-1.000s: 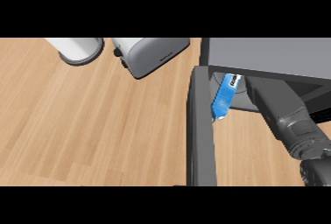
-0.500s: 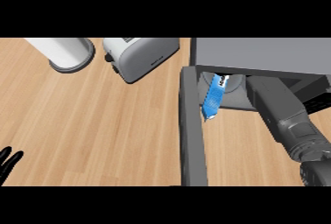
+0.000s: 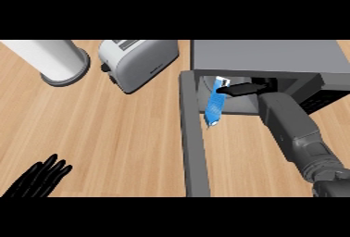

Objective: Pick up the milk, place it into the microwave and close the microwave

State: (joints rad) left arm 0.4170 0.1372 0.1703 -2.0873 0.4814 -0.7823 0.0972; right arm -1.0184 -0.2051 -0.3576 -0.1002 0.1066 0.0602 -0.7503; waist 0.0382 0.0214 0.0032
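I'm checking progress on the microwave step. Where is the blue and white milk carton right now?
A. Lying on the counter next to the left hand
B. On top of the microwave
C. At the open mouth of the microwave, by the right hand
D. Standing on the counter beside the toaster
C: the milk carton sits in the microwave opening beside its open door, with the right hand at it.

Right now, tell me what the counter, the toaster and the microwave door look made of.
Counter: light wood or wood-look laminate, shown by its plank lines and grain, matte.
Toaster: probably brushed metal, silvery with a soft sheen.
Microwave door: dark grey, matte; painted metal or plastic, cannot tell which.
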